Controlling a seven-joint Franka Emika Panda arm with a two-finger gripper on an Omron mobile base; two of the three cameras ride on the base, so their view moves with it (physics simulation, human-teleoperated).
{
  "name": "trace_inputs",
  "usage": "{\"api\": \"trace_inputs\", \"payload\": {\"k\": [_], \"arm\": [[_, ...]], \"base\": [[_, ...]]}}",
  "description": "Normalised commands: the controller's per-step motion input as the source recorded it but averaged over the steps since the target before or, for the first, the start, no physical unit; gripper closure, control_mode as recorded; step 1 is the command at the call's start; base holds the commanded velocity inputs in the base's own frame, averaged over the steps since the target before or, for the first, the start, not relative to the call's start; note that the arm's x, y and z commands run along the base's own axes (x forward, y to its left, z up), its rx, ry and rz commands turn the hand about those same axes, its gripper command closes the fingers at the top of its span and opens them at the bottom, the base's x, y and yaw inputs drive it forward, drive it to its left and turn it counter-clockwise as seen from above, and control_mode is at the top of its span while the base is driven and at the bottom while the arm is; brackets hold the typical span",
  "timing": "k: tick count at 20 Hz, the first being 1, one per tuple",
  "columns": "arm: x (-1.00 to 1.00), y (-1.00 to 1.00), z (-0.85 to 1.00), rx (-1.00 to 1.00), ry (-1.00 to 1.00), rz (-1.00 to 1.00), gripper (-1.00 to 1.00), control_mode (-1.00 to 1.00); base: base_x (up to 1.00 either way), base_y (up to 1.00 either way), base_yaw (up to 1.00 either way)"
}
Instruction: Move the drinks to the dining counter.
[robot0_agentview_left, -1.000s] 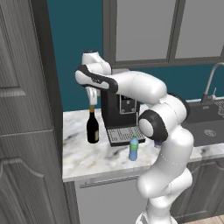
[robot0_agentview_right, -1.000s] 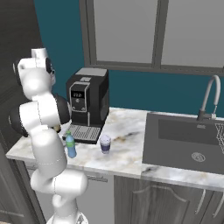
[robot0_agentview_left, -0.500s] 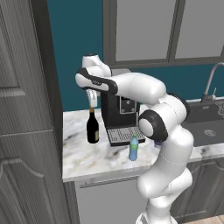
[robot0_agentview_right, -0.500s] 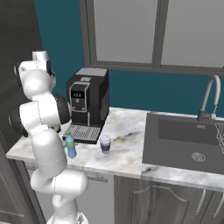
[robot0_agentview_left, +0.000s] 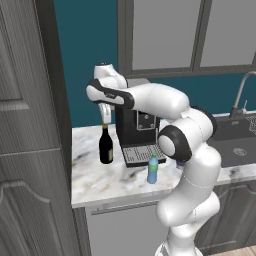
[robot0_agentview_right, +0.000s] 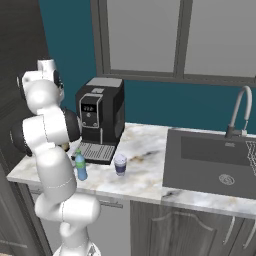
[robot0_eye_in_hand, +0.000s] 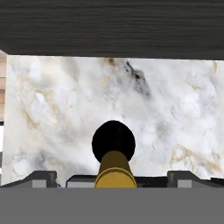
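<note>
1. Left base view: claw (robot0_agentview_left: 104, 119) hangs straight down over the wine bottle (robot0_agentview_left: 105, 146), fingers just above the gold neck. The bottle stands upright on the counter (robot0_agentview_left: 100, 180), left of the coffee machine (robot0_agentview_left: 137, 135).
2. Same view: blue-green bottle (robot0_agentview_left: 153, 170) stands upright near the counter's front edge, in front of the machine's drip tray. The arm hides most of the cup here.
3. Right base view: the white-and-purple cup (robot0_agentview_right: 120, 164) shows clearly, upright on the counter (robot0_agentview_right: 145, 165), just right of the blue-green bottle (robot0_agentview_right: 80, 166) and in front of the coffee machine (robot0_agentview_right: 100, 120). The arm blocks the wine bottle from this side.
4. Right base view also gives the sink (robot0_agentview_right: 212, 162) and faucet (robot0_agentview_right: 239, 112) to the right, well apart from the drinks.
5. Hand view: looks straight down on the wine bottle (robot0_eye_in_hand: 113, 159), gold neck centred between the two fingertips (robot0_eye_in_hand: 41, 178). Marble counter (robot0_eye_in_hand: 166, 105) below, dark cabinet side across the top.
6. Claw state: jaws spread wide, one each side of the neck with a gap; nothing gripped.
7. Count: three drinks (one wine bottle, one blue-green bottle, one cup), all on the sink-side counter. One coffee machine, one sink, one faucet.
</note>
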Motion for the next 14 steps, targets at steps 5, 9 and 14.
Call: {"api": "trace_inputs", "payload": {"k": [5,9,14], "arm": [[0.00,0.00,-0.09,0.00,0.00,0.00,-1.00,-1.00],[0.01,0.00,-0.11,0.00,0.00,0.00,-1.00,-1.00],[0.03,0.00,-0.09,0.00,0.00,0.00,-1.00,-1.00]], "base": [[0.00,0.00,0.00],[0.00,0.00,0.00],[0.00,0.00,0.00]]}}
